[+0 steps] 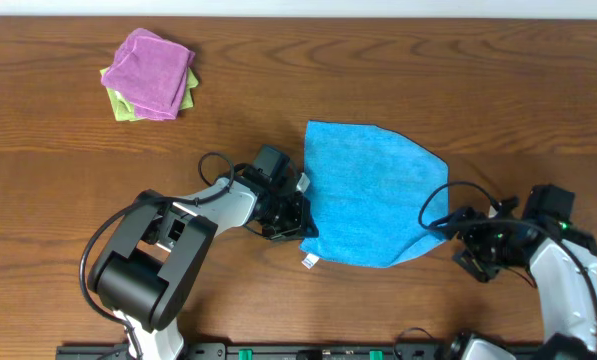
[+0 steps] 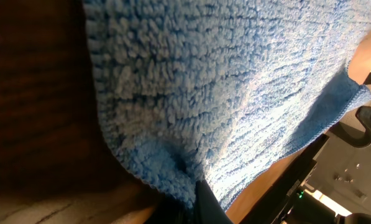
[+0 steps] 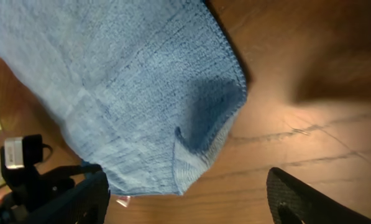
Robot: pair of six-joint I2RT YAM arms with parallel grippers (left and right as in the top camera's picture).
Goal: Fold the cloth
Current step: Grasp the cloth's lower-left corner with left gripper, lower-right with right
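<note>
A: Where does the cloth [image 1: 373, 195] lie?
B: It lies spread flat on the surface [image 1: 278, 80], right of the middle, between the 2 arms. It looks nearly square, so I see no clear long axis. Its white tag [image 1: 309, 262] is at the near left corner.
A: And the claws?
B: The left claw [image 1: 296, 215] is closed on the left edge near that corner; the pile bunches at its tip. The right claw [image 3: 185, 205] is open, its jaws wide, and it holds nothing. The near right corner lies just in front of it, not yet inside.
A: Which arm decides the next move?
B: I think the right one. It must reach forward to that corner before both can carry the near edge toward the far edge.
</note>
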